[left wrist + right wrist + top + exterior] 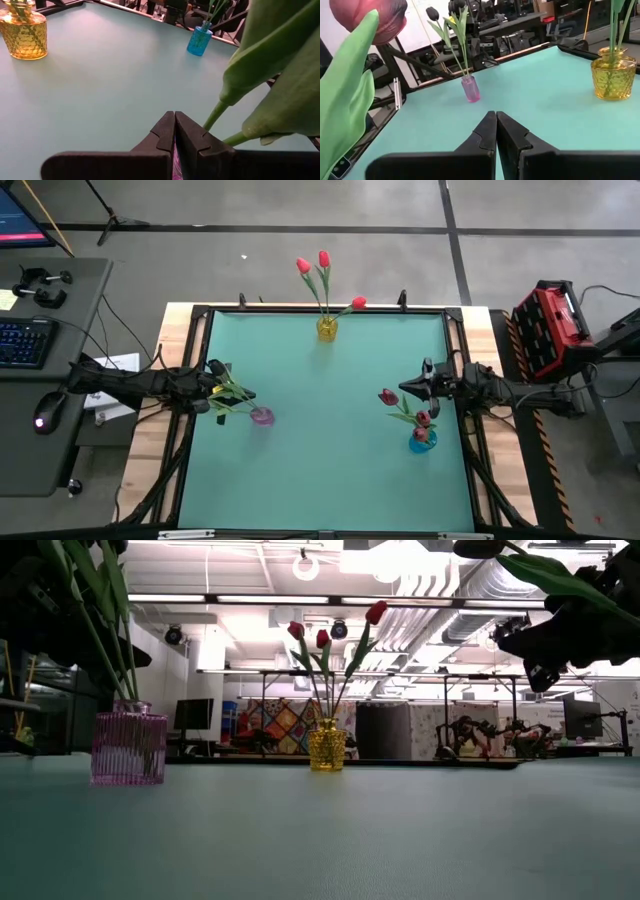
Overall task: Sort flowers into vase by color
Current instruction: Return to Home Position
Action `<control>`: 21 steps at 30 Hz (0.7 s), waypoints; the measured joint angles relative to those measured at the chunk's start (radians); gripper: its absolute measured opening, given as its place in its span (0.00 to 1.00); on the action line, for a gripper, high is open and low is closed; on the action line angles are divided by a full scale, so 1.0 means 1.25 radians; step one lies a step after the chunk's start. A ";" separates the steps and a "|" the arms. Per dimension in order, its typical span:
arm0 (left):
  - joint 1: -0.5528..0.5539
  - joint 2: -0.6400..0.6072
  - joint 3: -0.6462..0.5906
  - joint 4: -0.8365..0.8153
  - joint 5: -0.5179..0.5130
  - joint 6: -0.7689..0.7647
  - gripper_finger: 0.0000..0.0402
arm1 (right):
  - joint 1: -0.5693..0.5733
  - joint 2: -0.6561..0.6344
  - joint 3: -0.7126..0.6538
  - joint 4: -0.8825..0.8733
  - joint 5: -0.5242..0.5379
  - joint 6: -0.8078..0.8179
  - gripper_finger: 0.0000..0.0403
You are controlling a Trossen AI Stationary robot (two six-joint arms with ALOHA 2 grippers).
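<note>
Fingers pressed together on nothing, the left end effector point(175, 125) hangs centre left in the high view near the violet vase point(262, 417); the right end effector point(496, 122), equally clenched and empty, hangs centre right by the blue vase point(422, 440). Flowers point(323, 258) all stand in vases, red ones top centre in the yellow vase point(327, 328). They look light and bendy, probably best gripped mid-stem. Low view omits the blue vase.

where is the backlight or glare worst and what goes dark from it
Low view: bright ceiling lights backlight the scene, so the robot arms turn near-black silhouettes. Left wrist view: a pale sheen on the teal table beside the yellow vase. High view: evenly lit.
</note>
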 joint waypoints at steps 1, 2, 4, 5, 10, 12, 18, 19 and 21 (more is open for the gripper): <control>0.000 0.000 0.000 0.000 0.000 0.000 0.00 | 0.000 0.000 0.000 0.000 0.000 0.000 0.00; 0.000 0.000 0.000 0.000 0.000 0.000 0.00 | 0.000 0.000 0.000 0.000 0.000 0.000 0.00; 0.000 0.000 0.000 0.000 0.000 0.000 0.00 | 0.000 -0.001 0.000 0.000 0.000 0.000 0.00; 0.000 0.000 0.000 0.000 0.000 0.000 0.00 | 0.006 -0.010 0.000 -0.001 0.003 0.000 0.00; 0.000 0.000 0.000 -0.001 0.000 0.000 0.00 | 0.018 -0.069 0.001 0.027 0.002 0.000 0.00; 0.000 -0.001 0.000 -0.002 0.000 0.000 0.00 | 0.025 -0.069 0.001 0.048 0.002 0.000 0.00; 0.000 -0.052 0.000 -0.006 0.000 0.000 0.00 | 0.031 -0.067 0.001 0.040 0.001 0.000 0.00; 0.000 -0.065 0.000 -0.007 0.000 0.000 0.00 | 0.031 -0.065 0.001 0.035 0.002 0.000 0.00; 0.000 -0.093 0.000 -0.006 0.000 0.000 0.00 | 0.031 -0.065 0.001 0.019 0.004 0.000 0.00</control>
